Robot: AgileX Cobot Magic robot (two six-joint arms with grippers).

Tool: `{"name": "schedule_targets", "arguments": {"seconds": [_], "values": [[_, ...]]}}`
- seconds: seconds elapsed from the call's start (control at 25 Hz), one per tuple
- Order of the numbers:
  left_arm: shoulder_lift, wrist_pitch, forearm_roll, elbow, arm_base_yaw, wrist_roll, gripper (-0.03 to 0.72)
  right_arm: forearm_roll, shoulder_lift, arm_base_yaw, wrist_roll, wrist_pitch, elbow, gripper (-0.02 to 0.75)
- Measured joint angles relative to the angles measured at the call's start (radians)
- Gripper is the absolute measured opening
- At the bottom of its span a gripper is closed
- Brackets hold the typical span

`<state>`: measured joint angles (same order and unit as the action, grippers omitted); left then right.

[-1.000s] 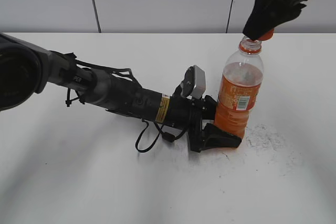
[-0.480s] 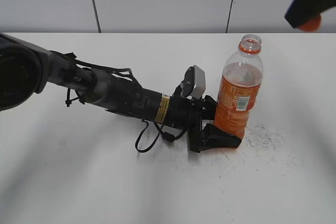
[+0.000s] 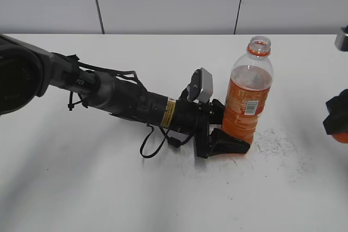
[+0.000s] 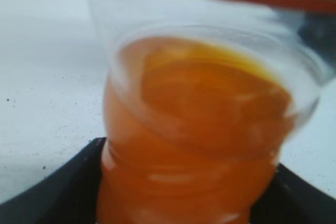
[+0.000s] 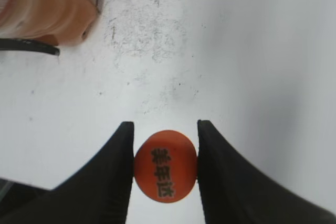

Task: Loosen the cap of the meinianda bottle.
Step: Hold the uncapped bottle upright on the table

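- The right gripper (image 5: 164,167) is clamped on the cap (image 5: 165,165): in the right wrist view its two black fingers (image 5: 113,174) press the round orange cap from 9 and 3 o'clock, and the cap's top, with dark characters printed on it, faces the camera
- Below the held cap lies the white table (image 5: 252,51), with a patch of dark scuff marks toward 12 o'clock from the cap
- In the exterior view the right gripper (image 3: 338,126) shows only at the frame's right edge, at about 3 o'clock, with a sliver of the orange cap (image 3: 341,137) under its black fingers, well apart from the bottle
- The left gripper (image 3: 232,134) is closed on the meinianda bottle (image 3: 248,92), gripping its ridged lower body; one black finger (image 3: 228,144) lies along the near side of the bottle's base, at 6 o'clock from the label
- In the left wrist view the bottle's orange-filled lower body (image 4: 194,150) fills the frame between the dark finger pads (image 4: 58,187) at 7 and 5 o'clock; this view is blurred
- The bottle stands upright on the table (image 3: 163,199), right of centre, its mouth open with only the orange neck ring around it, and a white barcode patch on the orange label faces the camera
- The left arm (image 3: 119,99) stretches low across the table from 9 o'clock to the bottle, with a loose black cable (image 3: 155,145) looping beneath it
- Grey scuffing (image 3: 274,142) marks the tabletop just at 4 o'clock from the bottle's base
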<state>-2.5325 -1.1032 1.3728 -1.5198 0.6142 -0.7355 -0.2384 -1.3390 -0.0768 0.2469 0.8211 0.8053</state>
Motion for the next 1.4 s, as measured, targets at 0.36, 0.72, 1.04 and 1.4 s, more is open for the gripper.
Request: {"name": "schedule_targets", "arguments": {"seconds": [0.36,0.72,1.04,1.4], "values": [[0.0,-0.002,0.002,0.0,0.0,0.001,0.564,-0.12,-0.179,0.0,-0.035,-0.539,-0.202,0.27],[0.0,-0.003,0.003,0.0,0.0,0.001,0.564,-0.136,-0.352,0.0,-0.038,-0.69,-0.203,0.27],[0.0,-0.003,0.003,0.0,0.0,0.001,0.564,-0.136,-0.389,0.0,-0.038,-0.723,-0.203,0.27],[0.0,-0.003,0.004,0.0,0.0,0.001,0.564,-0.133,-0.396,0.0,-0.039,-0.734,-0.203,0.288]]}}
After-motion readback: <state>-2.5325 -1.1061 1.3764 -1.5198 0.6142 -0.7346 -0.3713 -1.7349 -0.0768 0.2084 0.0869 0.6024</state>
